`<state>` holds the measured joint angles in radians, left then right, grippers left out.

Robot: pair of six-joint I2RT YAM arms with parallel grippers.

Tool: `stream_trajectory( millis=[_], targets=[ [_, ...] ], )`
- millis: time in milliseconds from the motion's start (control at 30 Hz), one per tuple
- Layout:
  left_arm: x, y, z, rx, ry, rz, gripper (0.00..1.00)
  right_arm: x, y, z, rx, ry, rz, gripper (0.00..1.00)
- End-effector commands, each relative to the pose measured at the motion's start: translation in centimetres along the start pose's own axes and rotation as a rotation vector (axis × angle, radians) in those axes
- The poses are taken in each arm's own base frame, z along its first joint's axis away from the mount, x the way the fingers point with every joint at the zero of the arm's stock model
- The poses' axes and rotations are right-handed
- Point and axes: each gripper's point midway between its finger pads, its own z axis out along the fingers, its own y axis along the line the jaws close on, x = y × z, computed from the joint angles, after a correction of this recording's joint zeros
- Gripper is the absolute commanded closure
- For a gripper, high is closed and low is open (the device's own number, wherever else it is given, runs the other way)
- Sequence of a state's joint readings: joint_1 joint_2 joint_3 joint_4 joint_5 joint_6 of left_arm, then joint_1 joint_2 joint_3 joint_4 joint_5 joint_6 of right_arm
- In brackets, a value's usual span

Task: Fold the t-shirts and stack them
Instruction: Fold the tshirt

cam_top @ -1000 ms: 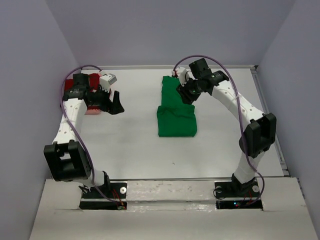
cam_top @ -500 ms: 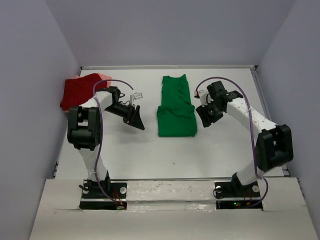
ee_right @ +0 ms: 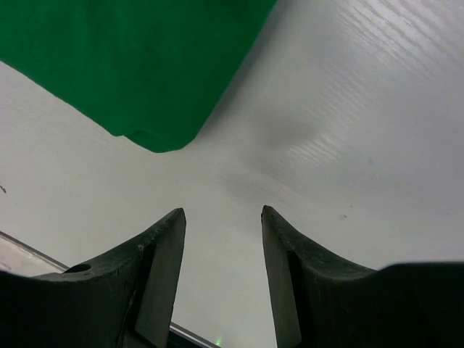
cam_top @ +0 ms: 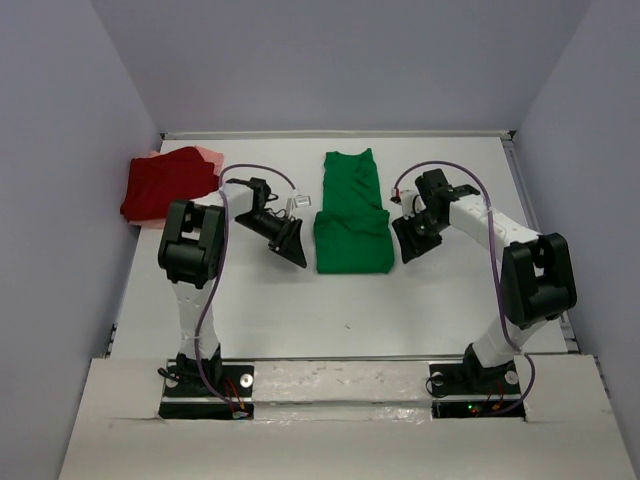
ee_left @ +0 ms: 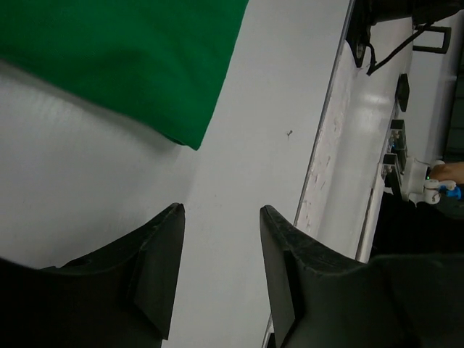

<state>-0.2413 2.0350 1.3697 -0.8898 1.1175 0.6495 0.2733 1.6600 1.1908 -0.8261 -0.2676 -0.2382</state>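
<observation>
Your left gripper (cam_top: 293, 245) hung just beside the left edge of the green shirt (cam_top: 352, 215). Its jaws were partway apart, with only bare table (cam_top: 300, 300) showing between them. Your right gripper (cam_top: 408, 240) sat near the shirt's right edge, likewise partway open and gripping nothing. In both wrist views the green cloth lay beyond the fingertips, untouched. The dark red shirt (cam_top: 165, 185) lay at the table's far left on top of the pink shirt (cam_top: 210, 154), well apart from both grippers.
</observation>
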Motion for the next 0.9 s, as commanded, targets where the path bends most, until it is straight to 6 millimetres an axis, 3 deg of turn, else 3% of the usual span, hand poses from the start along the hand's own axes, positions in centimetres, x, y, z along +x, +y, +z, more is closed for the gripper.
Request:
stream_trajectory(
  millis=[0,167,333,500,700,867],
  targets=[
    [-0.6,-0.1,0.9,0.021,0.014,-0.005,0.46,-2.6,0.8,-0.6,-0.061,-0.069,-0.001,0.48],
    [0.2,1.2,2.4,-0.014,0.045,-0.048,0.51,-2.3,1.1,-0.4,-0.085,-0.061,-0.005,0.48],
    [-0.9,2.3,3.2,-0.049,0.014,-0.026,0.58,-2.0,1.3,-0.1,-0.100,-0.051,-0.003,0.48],
    [-0.7,3.3,4.3,-0.088,0.009,-0.049,0.60,-2.0,1.1,0.2,-0.108,-0.048,0.006,0.46],
    [-0.1,2.7,6.1,-0.057,0.044,-0.045,0.63,-2.0,0.7,0.9,-0.115,-0.041,0.013,0.44],
    [-0.4,1.0,6.8,0.000,0.047,-0.015,0.63,-1.9,0.2,1.2,-0.109,-0.042,0.014,0.44]
  ],
)
